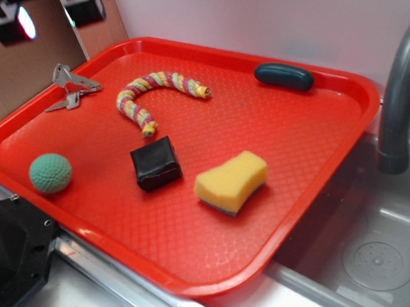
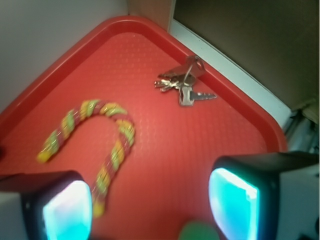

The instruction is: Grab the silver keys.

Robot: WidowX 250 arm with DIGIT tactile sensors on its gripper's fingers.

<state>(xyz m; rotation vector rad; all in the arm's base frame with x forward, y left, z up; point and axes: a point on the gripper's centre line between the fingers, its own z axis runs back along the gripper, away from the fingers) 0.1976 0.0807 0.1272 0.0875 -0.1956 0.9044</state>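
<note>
Silver keys (image 2: 183,82) on red tray (image 1: 200,262) — markings blurred, perhaps unreadable.

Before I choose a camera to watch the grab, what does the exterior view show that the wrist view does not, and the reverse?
Only the exterior view shows the sponge, the black block, the dark oval object and the faucet. Only the wrist view shows the gripper close up, its fingers spread apart with nothing between them. Both show the silver keys, the braided rope, the green ball and the red tray.
</note>
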